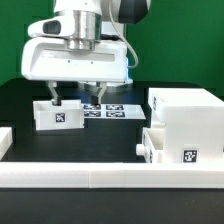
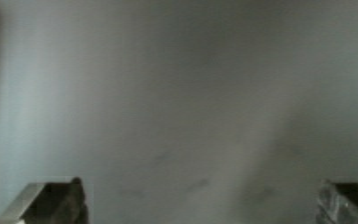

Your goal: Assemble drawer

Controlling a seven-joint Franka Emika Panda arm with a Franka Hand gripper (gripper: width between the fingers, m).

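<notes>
The drawer kit lies in three white tagged parts. A small tray [image 1: 57, 116] sits at the exterior view's left. The tall boxy casing [image 1: 186, 112] stands at the right, with a second tray [image 1: 176, 146] sticking out of its left side, its knob [image 1: 139, 148] pointing left. My gripper [image 1: 76, 95] hangs low over the left tray with its jaws wide apart. One finger [image 1: 55, 98] reaches the tray's top and the other [image 1: 97, 91] is beyond its right side. In the wrist view the gripper [image 2: 202, 205] is open, and only a blurred pale grey surface shows between the fingertips [image 2: 51, 202].
The marker board [image 1: 108, 110] lies flat behind and to the right of the left tray, partly under my gripper. A low white border wall [image 1: 90, 176] runs along the front, with a piece at the left edge [image 1: 5, 140]. The table is black.
</notes>
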